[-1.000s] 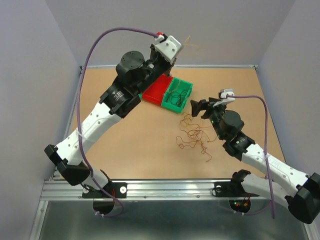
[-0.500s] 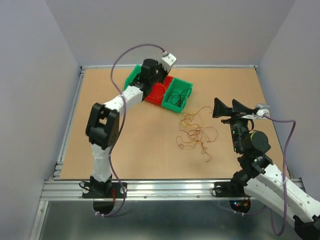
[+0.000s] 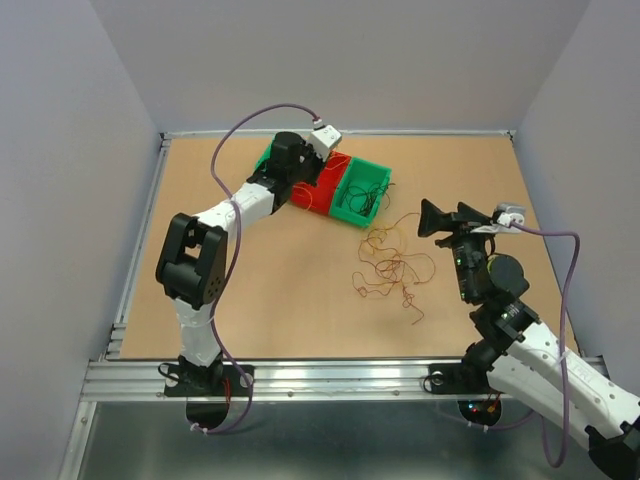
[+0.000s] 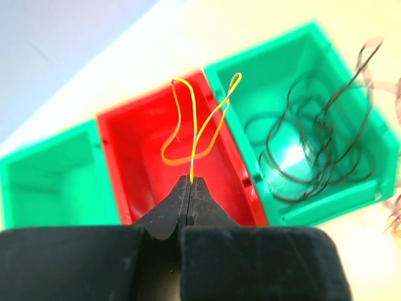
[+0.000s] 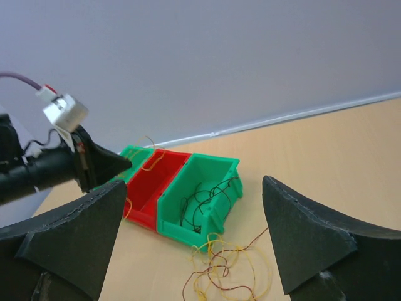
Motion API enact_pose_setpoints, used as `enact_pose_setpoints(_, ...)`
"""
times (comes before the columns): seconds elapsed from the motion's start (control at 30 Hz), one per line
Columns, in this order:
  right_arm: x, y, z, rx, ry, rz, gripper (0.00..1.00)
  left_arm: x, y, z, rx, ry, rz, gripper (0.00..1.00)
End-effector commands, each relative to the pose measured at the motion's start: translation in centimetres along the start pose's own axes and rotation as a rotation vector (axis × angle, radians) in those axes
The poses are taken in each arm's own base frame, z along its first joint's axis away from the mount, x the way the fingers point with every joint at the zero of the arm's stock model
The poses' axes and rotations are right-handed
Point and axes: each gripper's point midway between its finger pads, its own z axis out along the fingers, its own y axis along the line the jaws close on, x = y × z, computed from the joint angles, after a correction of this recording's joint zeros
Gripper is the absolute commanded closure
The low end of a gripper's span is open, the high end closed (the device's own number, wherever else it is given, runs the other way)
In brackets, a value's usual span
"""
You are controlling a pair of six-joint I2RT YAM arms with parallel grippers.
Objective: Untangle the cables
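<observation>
Left hand (image 4: 190, 182): pinched shut on yellow strand (image 4: 194, 125) over red bin (image 4: 125, 169).
Right hand (image 3: 447, 215): gaping, empty, near cables (image 3: 388, 265) on tabletop (image 3: 260, 290).
Risk: the springy strand may bounce back out when released.

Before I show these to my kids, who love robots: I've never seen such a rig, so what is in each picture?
Two robot arms are bolted to a table. One picture looks down from above; the other two come from a camera on each wrist. The left gripper is shut on a yellow wire above the red bin. The green bin beside it holds dark wires. A loose tangle of wires lies on the table. The right gripper is open, holding nothing.
</observation>
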Motion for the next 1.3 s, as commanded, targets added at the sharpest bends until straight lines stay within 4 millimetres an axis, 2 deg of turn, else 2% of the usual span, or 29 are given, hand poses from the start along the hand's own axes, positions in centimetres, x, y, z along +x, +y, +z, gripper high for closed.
enact_pose_setpoints(0.0,-1.1,0.6,0.4,-0.005,-0.015,0.02,0.07,-1.3,0.6,-0.4,-0.013,0.008,-0.047,1.0)
enact_pose_setpoints(0.1,-0.9,0.8,0.6,-0.008,-0.006,0.024,0.07,-1.1,1.0,0.4,-0.023,0.023,-0.043,1.0)
enact_pose_setpoints(0.27,-0.2,1.0,1.0,-0.008,0.013,0.016,0.07,1.0,1.4,2.6,-0.035,0.067,-0.048,1.0)
enact_pose_setpoints(0.3,-0.3,1.1,1.0,-0.008,0.012,0.02,0.07,0.6,1.7,3.1,-0.046,0.062,-0.051,1.0)
enact_pose_setpoints(0.33,-0.1,1.1,1.1,-0.01,0.018,0.015,0.07,2.7,1.5,3.9,-0.035,0.122,-0.063,1.0)
enact_pose_setpoints(0.4,-0.2,1.2,1.1,-0.013,0.018,0.017,0.07,5.0,0.7,4.7,0.003,0.199,-0.081,1.0)
enact_pose_setpoints(0.5,-0.2,1.1,1.1,-0.009,0.021,0.014,0.07,6.8,0.4,5.5,0.009,0.26,-0.107,1.0)
enact_pose_setpoints(0.53,-0.2,1.1,1.1,-0.006,0.022,0.012,0.07,7.3,0.2,5.3,0.02,0.288,-0.105,0.98)
enact_pose_setpoints(0.57,-0.1,1.1,1.1,-0.008,0.025,0.012,0.07,7.5,0.4,5.3,0.013,0.295,-0.104,0.93)
enact_pose_setpoints(0.67,0.2,1.1,1.3,0.002,0.04,0.004,0.07,5.0,1.0,4.6,-0.008,0.241,-0.081,0.74)
enact_pose_setpoints(0.7,0.4,1.2,1.5,0.004,0.049,0.001,0.07,3.1,1.4,4.0,-0.018,0.202,-0.071,0.65)
enact_pose_setpoints(0.8,0.8,1.3,1.8,0.009,0.067,-0.002,0.07,0.3,2.3,2.7,-0.05,0.151,-0.045,0.56)
enact_pose_setpoints(0.83,1.0,1.5,2.1,0.016,0.086,-0.013,0.07,-1.4,2.5,1.6,-0.053,0.123,-0.041,0.53)
enact_pose_setpoints(0.87,1.3,1.5,2.3,0.024,0.103,-0.015,0.06,-1.5,2.2,1.0,-0.045,0.122,-0.041,0.47)
enact_pose_setpoints(0.9,3.3,1.1,2.5,0.047,0.183,-0.056,0.05,-3.2,2.2,-0.2,-0.045,0.086,-0.033,0.45)
enact_pose_setpoints(0.93,4.2,1.2,2.5,0.057,0.234,-0.073,0.05,-3.9,2.1,-0.9,-0.046,0.074,-0.03,0.43)
enact_pose_setpoints(0.97,3.1,2.1,3.1,0.057,0.256,-0.048,0.04,-4.2,2.0,-1.4,-0.047,0.068,-0.028,0.41)
enact_pose_setpoints(1.0,5.1,1.6,2.3,0.07,0.36,-0.097,0.04,-4.9,1.3,-2.6,-0.04,0.053,-0.018,0.4)
enact_pose_setpoints(1.03,5.9,1.6,2.3,0.074,0.393,-0.106,0.04,-5.3,0.7,-3.2,-0.036,0.042,-0.01,0.39)
enact_pose_setpoints(1.13,5.7,1.1,2.2,0.096,0.388,-0.112,0.04,-5.6,-1.9,-5.0,-0.007,0.002,0.052,0.35)
enact_pose_setpoints(1.17,5.0,0.5,2.3,0.138,0.359,-0.1,0.04,-5.7,-4.6,-5.0,0.036,-0.012,0.083,0.34)
enact_pose_setpoints(1.2,4.8,0.2,2.2,0.152,0.349,-0.097,0.04,-5.5,-6.1,-5.2,0.059,-0.02,0.104,0.31)
enact_pose_setpoints(1.23,4.4,0.1,2.2,0.16,0.336,-0.091,0.04,-4.4,-7.9,-5.3,0.088,-0.022,0.148,0.3)
enact_pose_setpoints(1.27,3.9,0.0,2.0,0.158,0.32,-0.08,0.04,-4.2,-11.2,-5.1,0.144,-0.023,0.187,0.29)
